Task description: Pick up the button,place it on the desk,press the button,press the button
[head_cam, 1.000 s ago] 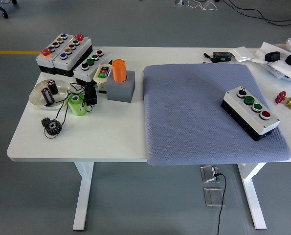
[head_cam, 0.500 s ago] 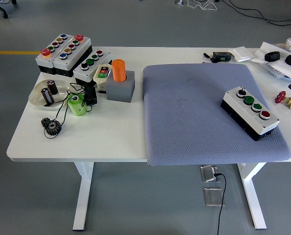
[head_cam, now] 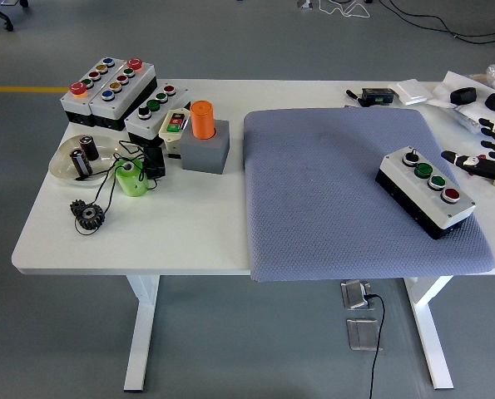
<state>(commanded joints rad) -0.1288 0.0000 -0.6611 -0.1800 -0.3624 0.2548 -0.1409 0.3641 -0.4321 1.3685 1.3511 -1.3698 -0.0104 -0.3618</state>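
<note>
Head view: a right hand [head_cam: 482, 156] has come in at the right edge since a second ago, fingers spread and nothing held, so a reach toward the box [head_cam: 425, 191] is judged to be starting. The box is seen on the grey mat [head_cam: 330, 199], right side, buttons up, its long axis running from far-left to near-right

Right hand [head_cam: 485, 151] at right frame edge, fingers [head_cam: 462, 158] spread, extended leftward, holding nothing.
</note>
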